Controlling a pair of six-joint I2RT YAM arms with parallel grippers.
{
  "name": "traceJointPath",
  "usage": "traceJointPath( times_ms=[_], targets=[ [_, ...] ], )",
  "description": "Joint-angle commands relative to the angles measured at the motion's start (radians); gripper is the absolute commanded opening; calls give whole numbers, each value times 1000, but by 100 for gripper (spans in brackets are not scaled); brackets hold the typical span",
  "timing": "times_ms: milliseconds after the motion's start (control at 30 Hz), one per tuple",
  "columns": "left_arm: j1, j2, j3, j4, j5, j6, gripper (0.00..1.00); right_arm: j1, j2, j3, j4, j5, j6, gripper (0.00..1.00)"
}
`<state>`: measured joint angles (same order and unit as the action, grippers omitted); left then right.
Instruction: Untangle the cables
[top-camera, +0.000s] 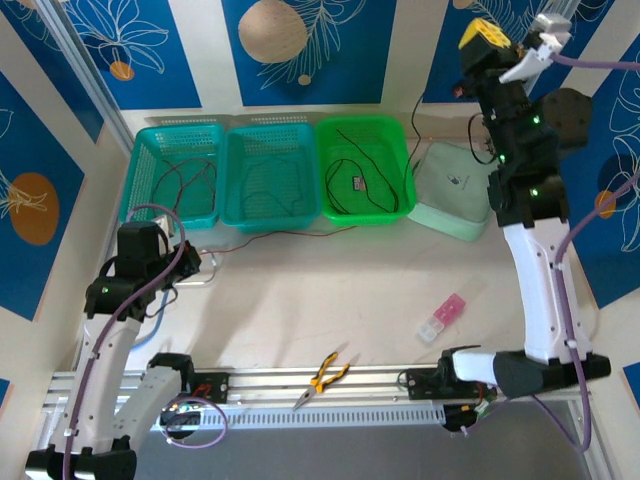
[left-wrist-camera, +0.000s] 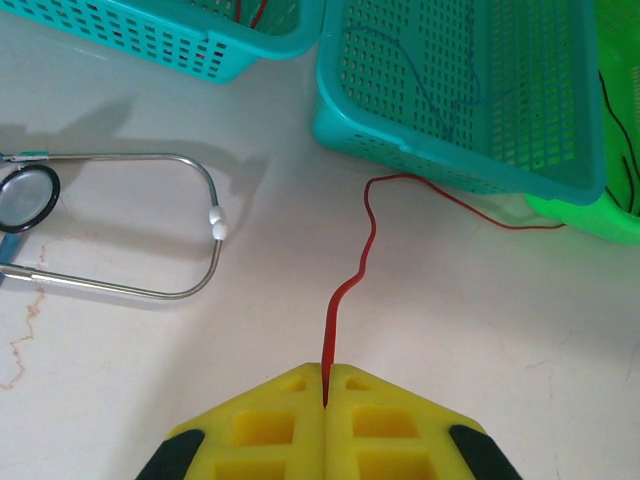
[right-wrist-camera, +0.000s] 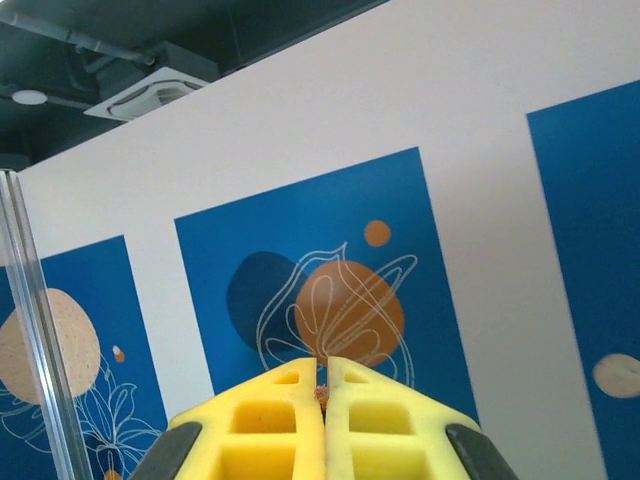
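Jaws of left gripper (left-wrist-camera: 325, 372) clamp a red cable (left-wrist-camera: 371, 230) near the teal basket (left-wrist-camera: 450, 160); those of right gripper (right-wrist-camera: 322, 365) are pressed together.

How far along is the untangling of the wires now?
Looks done: a black wire lies in the green basket, a blue wire in the middle basket. In hand: the left gripper pinches the red wire on the table. Left: likely sorting that one.
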<state>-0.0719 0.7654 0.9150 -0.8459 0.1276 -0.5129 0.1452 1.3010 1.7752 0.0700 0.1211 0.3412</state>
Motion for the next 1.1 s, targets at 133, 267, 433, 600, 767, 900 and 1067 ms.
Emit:
traceJointPath(
  times_ms=[133,267,433,600,767,900,1067],
  targets=[
    [12,-36,-11,27,35,-33,0,16,165,203,56,9,-61,0],
    [12,-41,-15,21,41,-37,0,11,251,308,42,22,-74,0],
    [12,-50,-21,28,52,-51,0,16,369,454,-2,-7,-54,0],
    [12,-59,-20,22,53,-53,0,44,462,524,-43,-12,-60,0],
    [12,-64,-21,18,58,-53,0,75,500,448,-56,35,-98,0],
    [12,-68,-20,18,61,-53,0,119,487,268,-51,163,-152,0],
    [12,-68,-18,10,59,-53,0,171,450,-26,10,266,-175,0]
  ],
)
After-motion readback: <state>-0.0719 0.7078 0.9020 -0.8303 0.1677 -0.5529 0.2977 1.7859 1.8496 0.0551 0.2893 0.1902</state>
